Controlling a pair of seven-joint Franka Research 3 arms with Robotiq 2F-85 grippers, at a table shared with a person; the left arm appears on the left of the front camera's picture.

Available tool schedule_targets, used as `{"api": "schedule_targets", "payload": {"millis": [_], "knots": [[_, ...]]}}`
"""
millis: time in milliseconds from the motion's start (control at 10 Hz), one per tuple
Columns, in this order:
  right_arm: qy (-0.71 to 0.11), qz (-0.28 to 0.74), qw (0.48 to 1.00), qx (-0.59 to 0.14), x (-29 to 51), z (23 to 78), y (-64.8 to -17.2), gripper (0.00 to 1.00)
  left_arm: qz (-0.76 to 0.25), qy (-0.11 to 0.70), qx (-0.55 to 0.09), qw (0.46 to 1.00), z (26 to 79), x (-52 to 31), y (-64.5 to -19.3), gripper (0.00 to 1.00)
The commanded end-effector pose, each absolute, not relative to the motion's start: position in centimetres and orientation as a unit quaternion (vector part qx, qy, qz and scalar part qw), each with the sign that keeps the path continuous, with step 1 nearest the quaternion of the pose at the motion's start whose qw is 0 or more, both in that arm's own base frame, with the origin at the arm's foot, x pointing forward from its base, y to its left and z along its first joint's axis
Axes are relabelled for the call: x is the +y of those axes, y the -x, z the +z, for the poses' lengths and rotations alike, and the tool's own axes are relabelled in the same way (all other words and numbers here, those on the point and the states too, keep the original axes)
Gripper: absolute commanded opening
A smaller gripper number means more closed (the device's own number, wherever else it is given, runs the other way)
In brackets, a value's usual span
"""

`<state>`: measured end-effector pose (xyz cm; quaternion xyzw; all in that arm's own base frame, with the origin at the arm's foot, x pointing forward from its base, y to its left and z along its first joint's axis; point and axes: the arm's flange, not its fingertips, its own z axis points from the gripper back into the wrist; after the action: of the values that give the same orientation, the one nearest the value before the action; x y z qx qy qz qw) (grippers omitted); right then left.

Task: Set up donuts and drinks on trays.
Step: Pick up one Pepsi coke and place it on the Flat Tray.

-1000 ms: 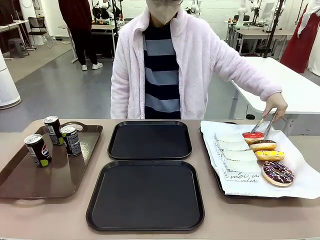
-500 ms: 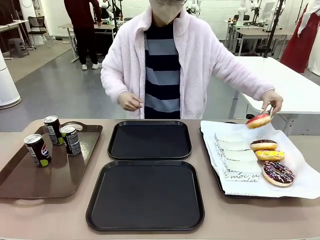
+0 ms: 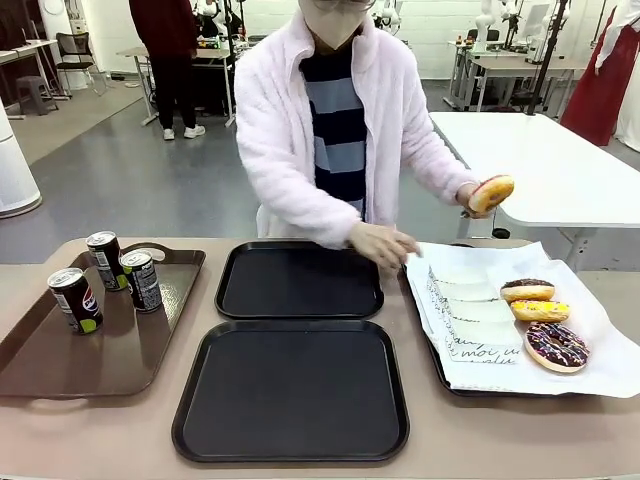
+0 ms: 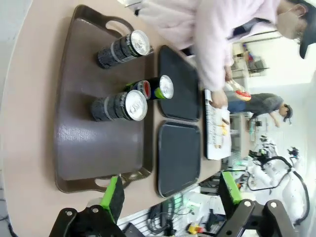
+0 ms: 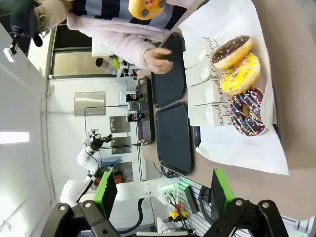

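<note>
Bright, even overhead light covers the desk [image 3: 520, 440], leaving only faint soft shadows beside the drinks [image 3: 77, 298] and a dull sheen on the black trays [image 3: 290, 390]. The person's reaching hand [image 3: 385, 243] is smeared by motion blur. Both wrist views bow at their edges, their far backgrounds washed pale.

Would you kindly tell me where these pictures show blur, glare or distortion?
Front view: evenly lit and sharp, except the person's outstretched hand, which is blurred; soft sheen on the brown tray. Left wrist view: rolled sideways, wide-angle bending, glare on the can tops. Right wrist view: also sideways, white wall blown out at left, donuts crisp.
</note>
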<state>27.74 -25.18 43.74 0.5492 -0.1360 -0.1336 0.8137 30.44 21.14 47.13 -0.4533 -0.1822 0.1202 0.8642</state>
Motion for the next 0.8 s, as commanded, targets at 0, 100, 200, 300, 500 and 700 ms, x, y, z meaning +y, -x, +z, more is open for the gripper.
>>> {"api": "schedule_targets", "payload": {"millis": [0,100,200,300,500,700], "knots": [[-0.558,-0.132,0.807,-0.142,-25.3,43.6,-27.7,1.0,0.105,0.343,-0.155,0.921,49.9,17.3,-32.6,1.0],[-0.558,-0.132,0.807,-0.142,-25.3,43.6,-27.7,1.0,0.079,0.257,-0.162,0.95,50.6,14.6,-32.7,1.0],[-0.558,-0.132,0.807,-0.142,-25.3,43.6,-27.7,1.0,0.041,0.173,-0.147,0.973,51.4,11.3,-33.4,1.0],[-0.558,-0.132,0.807,-0.142,-25.3,43.6,-27.7,1.0,0.007,0.099,-0.159,0.982,51.3,8.5,-33.1,1.0],[-0.558,-0.132,0.807,-0.142,-25.3,43.6,-27.7,1.0,-0.046,0.006,-0.164,0.985,49.7,4.0,-32.9,1.0],[-0.558,-0.132,0.807,-0.142,-25.3,43.6,-27.7,1.0,-0.064,-0.03,-0.141,0.988,47.4,1.4,-32.8,1.0]]}}
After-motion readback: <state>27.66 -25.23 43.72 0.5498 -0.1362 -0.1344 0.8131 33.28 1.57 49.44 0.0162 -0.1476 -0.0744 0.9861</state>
